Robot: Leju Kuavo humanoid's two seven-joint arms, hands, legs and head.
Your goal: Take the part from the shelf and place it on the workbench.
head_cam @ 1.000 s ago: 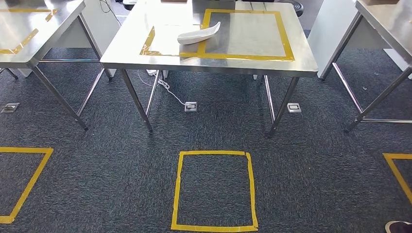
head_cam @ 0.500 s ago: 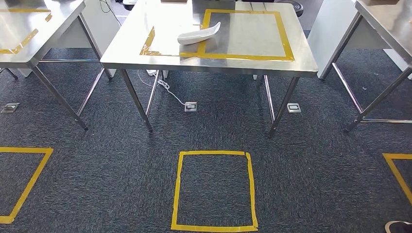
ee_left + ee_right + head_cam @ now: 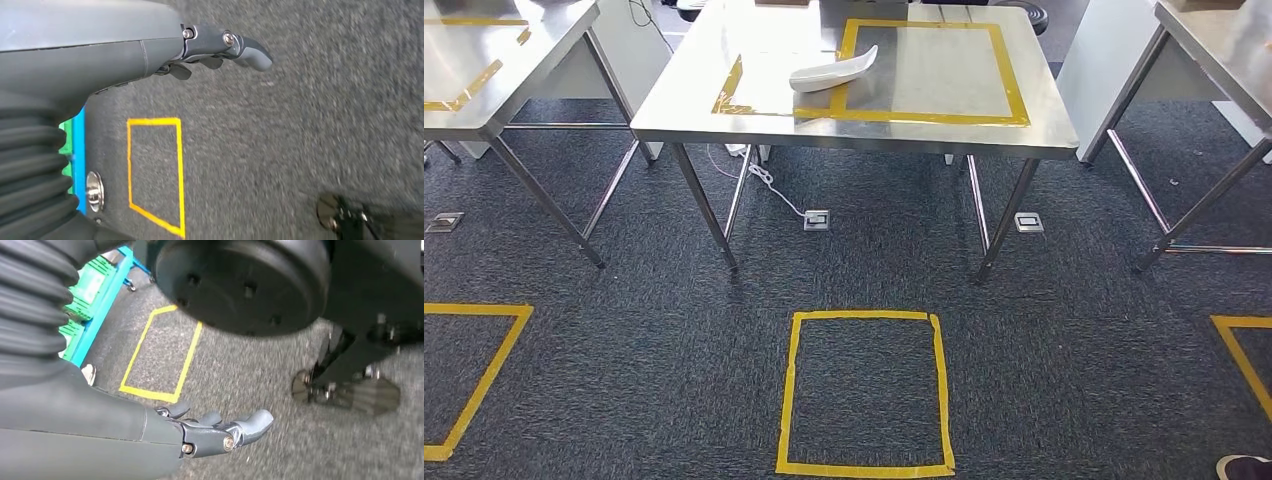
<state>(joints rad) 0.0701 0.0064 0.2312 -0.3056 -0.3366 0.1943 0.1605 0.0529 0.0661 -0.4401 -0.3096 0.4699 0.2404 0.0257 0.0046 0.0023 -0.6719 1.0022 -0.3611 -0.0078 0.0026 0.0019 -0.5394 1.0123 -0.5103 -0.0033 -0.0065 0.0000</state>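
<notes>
While both arms hang over carpet, left hand (image 3: 220,47) spread and empty, right hand (image 3: 220,432) likewise, white part (image 3: 834,70) on bench (image 3: 724,120) near its middle.

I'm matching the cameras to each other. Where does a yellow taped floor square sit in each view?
Head view: a square low in the centre, in front of the table.
Left wrist view: a square beside a blue-green frame.
Right wrist view: a square beside the same frame.
Shared landmark: the dark carpet. I cannot tell if the head view's square is the wrists' one.
</notes>
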